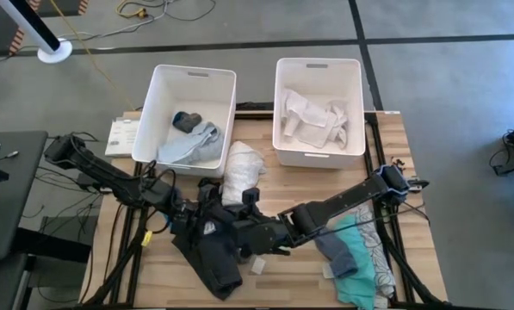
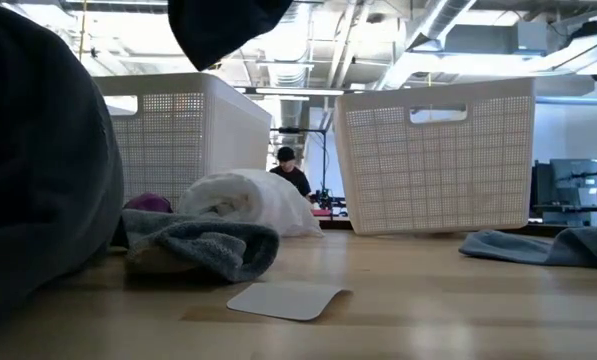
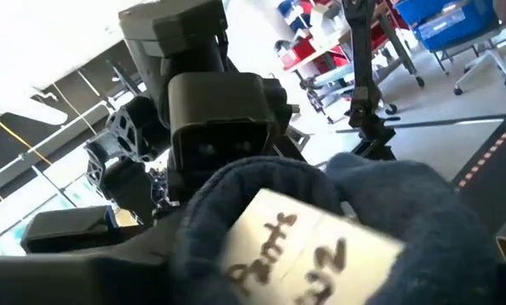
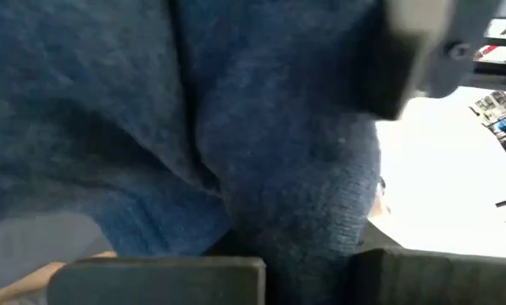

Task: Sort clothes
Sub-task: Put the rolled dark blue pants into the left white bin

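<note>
Dark cloth fills the middle of the desk (image 1: 325, 185) as both arms meet over a navy garment (image 1: 207, 250) near the front edge. The right pincer (image 1: 255, 231) is clamped on a fold of that blue knit, which crowds its wrist view, while the left pincer (image 1: 207, 213) sits against the same bundle; whether its fingers are open or closed on the cloth cannot be told. A paper label (image 3: 299, 246) shows on the fabric in the left wrist view. The likely trouble: with two arms on one piece, a pull by either could drag the garment off the desk's front edge, or let it slip from the right pincer's small pinch and fall in a heap. The hanging tail could also snag the other arm's wrist. A rolled white garment (image 1: 241, 172) lies just behind the arms, between them and the two bins, and could be swept along on any carry. The left bin (image 1: 165, 95) holds grey and dark pieces; the right bin (image 1: 356, 95) holds white ones. A grey sock (image 1: 334, 254) and teal cloth (image 1: 360, 258) wait at the right front, and a small white card (image 2: 286, 298) lies loose on the wood.
</note>
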You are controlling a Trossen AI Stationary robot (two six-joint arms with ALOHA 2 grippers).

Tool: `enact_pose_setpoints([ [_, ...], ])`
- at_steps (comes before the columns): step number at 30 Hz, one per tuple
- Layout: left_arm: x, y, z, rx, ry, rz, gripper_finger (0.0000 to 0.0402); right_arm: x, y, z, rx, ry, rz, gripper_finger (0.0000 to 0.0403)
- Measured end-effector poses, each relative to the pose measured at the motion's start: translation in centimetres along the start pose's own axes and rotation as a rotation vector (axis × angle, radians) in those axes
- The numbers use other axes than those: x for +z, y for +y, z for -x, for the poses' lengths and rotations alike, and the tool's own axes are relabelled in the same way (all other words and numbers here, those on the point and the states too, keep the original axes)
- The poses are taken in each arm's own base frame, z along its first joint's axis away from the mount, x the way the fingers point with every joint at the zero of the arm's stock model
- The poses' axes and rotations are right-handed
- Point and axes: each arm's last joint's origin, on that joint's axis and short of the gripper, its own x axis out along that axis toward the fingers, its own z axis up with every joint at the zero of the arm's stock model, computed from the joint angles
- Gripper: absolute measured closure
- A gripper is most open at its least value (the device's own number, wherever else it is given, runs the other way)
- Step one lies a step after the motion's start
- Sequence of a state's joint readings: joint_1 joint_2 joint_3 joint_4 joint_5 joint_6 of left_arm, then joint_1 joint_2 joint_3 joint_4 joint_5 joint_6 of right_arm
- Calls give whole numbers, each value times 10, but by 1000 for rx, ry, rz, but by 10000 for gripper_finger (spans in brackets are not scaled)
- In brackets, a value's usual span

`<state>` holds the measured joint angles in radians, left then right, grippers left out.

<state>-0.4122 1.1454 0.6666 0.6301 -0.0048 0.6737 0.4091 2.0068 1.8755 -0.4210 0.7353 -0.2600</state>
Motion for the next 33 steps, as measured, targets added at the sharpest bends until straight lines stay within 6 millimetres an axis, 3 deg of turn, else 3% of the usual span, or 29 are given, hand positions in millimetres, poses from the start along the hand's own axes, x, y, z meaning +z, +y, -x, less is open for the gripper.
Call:
enact_pose_setpoints([
  [5,-3,1,0,0,18,0,287,0,2,1,4,-1,10,345],
  [8,-3,2,0,4,17,-7,329,1,3,2,6,-3,12,338],
  [15,-3,2,0,10,25,-29,329,-2,5,4,-1,22,-10,311],
  [23,2,7,-4,7,56,-35,329,-7,6,6,-37,72,-5,250],
  [33,11,15,-10,-18,122,-42,329,-9,19,20,-93,106,75,198],
])
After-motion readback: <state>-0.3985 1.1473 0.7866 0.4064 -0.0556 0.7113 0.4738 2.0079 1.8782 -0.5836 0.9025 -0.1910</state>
